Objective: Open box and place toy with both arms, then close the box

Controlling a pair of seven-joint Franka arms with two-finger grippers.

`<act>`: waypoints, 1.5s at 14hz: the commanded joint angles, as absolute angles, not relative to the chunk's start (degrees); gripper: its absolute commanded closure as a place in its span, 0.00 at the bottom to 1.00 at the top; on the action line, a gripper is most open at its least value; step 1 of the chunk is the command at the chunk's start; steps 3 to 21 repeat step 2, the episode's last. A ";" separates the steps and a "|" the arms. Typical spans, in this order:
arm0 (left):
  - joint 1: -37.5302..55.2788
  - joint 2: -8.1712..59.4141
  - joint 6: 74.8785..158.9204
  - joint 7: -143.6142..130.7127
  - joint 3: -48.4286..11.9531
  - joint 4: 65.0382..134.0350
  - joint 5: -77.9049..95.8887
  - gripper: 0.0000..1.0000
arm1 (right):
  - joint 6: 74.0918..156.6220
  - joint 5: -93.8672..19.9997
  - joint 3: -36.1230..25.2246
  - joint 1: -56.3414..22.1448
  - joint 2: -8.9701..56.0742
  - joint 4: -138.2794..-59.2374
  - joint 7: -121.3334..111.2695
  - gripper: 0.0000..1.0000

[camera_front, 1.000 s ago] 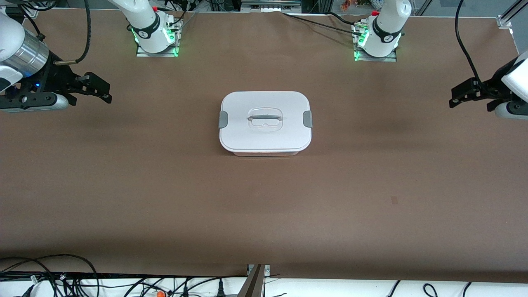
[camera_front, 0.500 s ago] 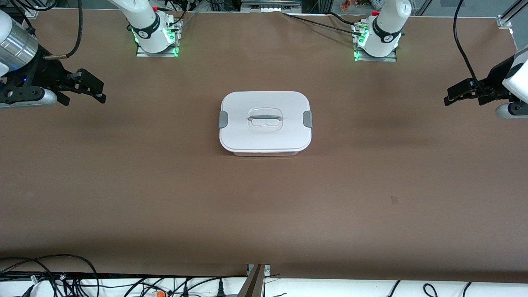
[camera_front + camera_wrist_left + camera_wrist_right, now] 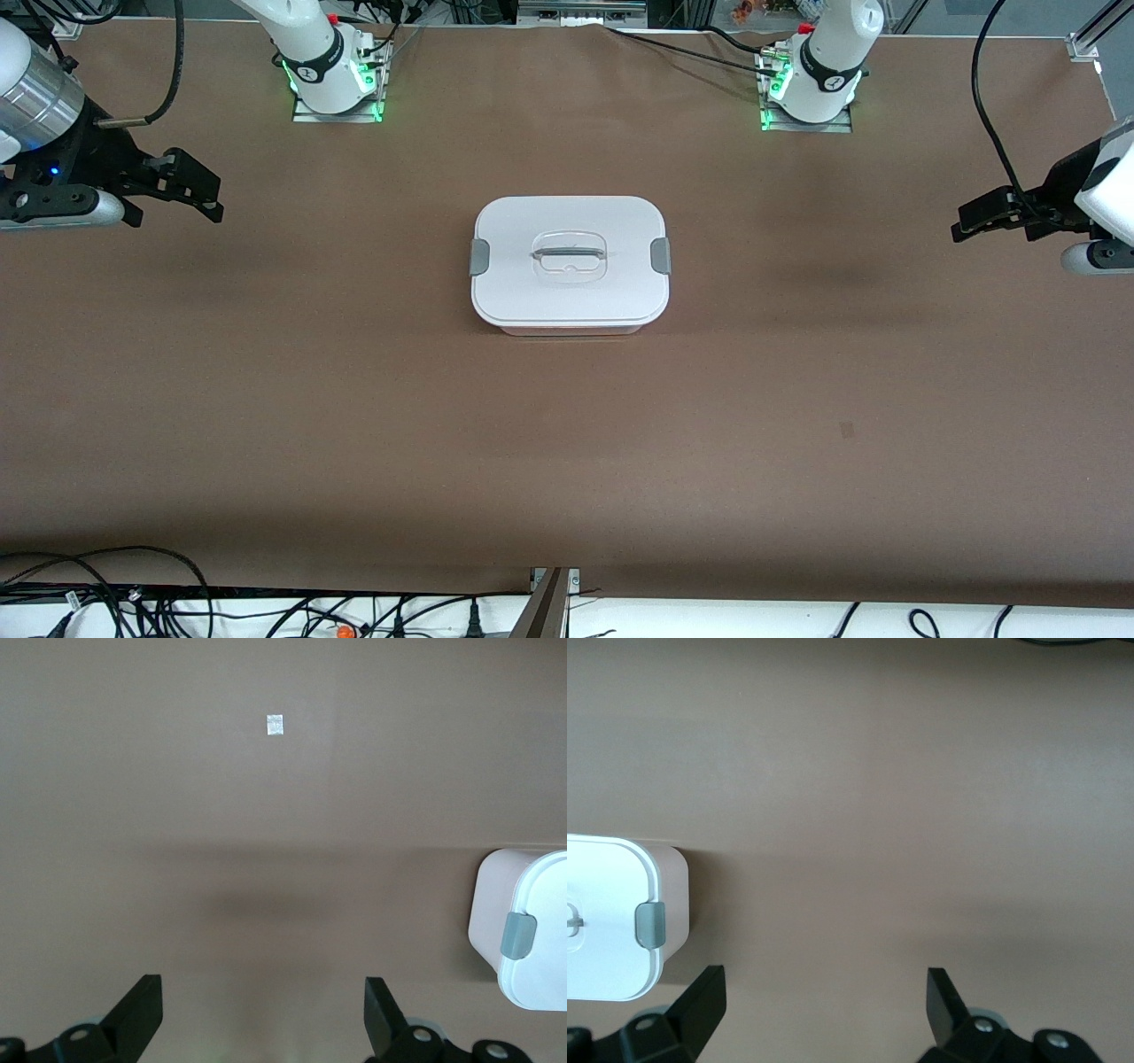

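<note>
The box stands in the middle of the table, its white lid on, both grey side clips down and the clear handle flat. It also shows in the left wrist view and the right wrist view. The toy is out of view. My right gripper is open and empty, up over the table toward the right arm's end, well apart from the box. My left gripper is open and empty, up over the table toward the left arm's end.
The brown table top is bare around the box. A small white tag lies on it in the left wrist view. Both arm bases stand along the table's edge. Cables lie past the near edge.
Both grippers have moved only a little. The box has not moved.
</note>
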State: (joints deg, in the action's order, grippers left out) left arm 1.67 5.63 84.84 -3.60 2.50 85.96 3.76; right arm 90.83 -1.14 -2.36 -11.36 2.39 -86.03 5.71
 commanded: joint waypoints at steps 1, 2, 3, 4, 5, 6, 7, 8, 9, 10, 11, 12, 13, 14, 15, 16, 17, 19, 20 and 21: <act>1.93 6.94 83.23 -4.22 2.55 83.50 3.87 0.00 | 89.91 -0.44 -1.76 -11.07 2.02 -85.34 4.83 0.00; 1.76 7.03 83.23 -4.22 2.46 83.50 3.87 0.00 | 89.91 -0.70 -1.84 -11.07 1.85 -85.34 4.83 0.00; 1.76 7.03 83.23 -4.22 2.46 83.50 3.87 0.00 | 89.91 -0.70 -1.84 -11.07 1.85 -85.34 4.83 0.00; 1.76 7.03 83.23 -4.22 2.46 83.50 3.87 0.00 | 89.91 -0.70 -1.84 -11.07 1.85 -85.34 4.83 0.00; 1.76 7.03 83.23 -4.22 2.46 83.50 3.87 0.00 | 89.91 -0.70 -1.84 -11.07 1.85 -85.34 4.83 0.00; 1.76 7.03 83.23 -4.22 2.46 83.50 3.87 0.00 | 89.91 -0.70 -1.84 -11.07 1.85 -85.34 4.83 0.00; 1.76 7.03 83.23 -4.22 2.46 83.50 3.87 0.00 | 89.91 -0.70 -1.84 -11.07 1.85 -85.34 4.83 0.00; 1.76 7.03 83.23 -4.22 2.46 83.50 3.87 0.00 | 89.91 -0.70 -1.84 -11.07 1.85 -85.34 4.83 0.00; 1.76 7.03 83.23 -4.22 2.46 83.50 3.87 0.00 | 89.91 -0.70 -1.84 -11.07 1.85 -85.34 4.83 0.00; 1.76 7.03 83.23 -4.22 2.46 83.50 3.87 0.00 | 89.91 -0.70 -1.84 -11.07 1.85 -85.34 4.83 0.00; 1.76 7.03 83.23 -4.22 2.46 83.50 3.87 0.00 | 89.91 -0.70 -1.84 -11.07 1.85 -85.34 4.83 0.00; 1.76 7.03 83.23 -4.22 2.46 83.50 3.87 0.00 | 89.91 -0.70 -1.84 -11.07 1.85 -85.34 4.83 0.00; 1.76 7.03 83.23 -4.22 2.46 83.50 3.87 0.00 | 89.91 -0.70 -1.84 -11.07 1.85 -85.34 4.83 0.00; 1.76 7.03 83.23 -4.22 2.46 83.50 3.87 0.00 | 89.91 -0.70 -1.84 -11.07 1.85 -85.34 4.83 0.00; 1.76 7.03 83.23 -4.22 2.46 83.50 3.87 0.00 | 89.91 -0.70 -1.84 -11.07 1.85 -85.34 4.83 0.00; 1.76 7.03 83.23 -4.22 2.46 83.50 3.87 0.00 | 89.91 -0.70 -1.84 -11.07 1.85 -85.34 4.83 0.00; 1.76 7.03 83.23 -4.22 2.46 83.50 3.87 0.00 | 89.91 -0.70 -1.84 -11.07 1.85 -85.34 4.83 0.00; 1.76 7.03 83.23 -4.22 2.46 83.50 3.87 0.00 | 89.91 -0.70 -1.84 -11.07 1.85 -85.34 4.83 0.00; 1.76 7.03 83.23 -4.22 2.46 83.50 3.87 0.00 | 89.91 -0.70 -1.84 -11.07 1.85 -85.34 4.83 0.00; 1.76 7.03 83.23 -4.22 2.46 83.50 3.87 0.00 | 89.91 -0.70 -1.84 -11.07 1.85 -85.34 4.83 0.00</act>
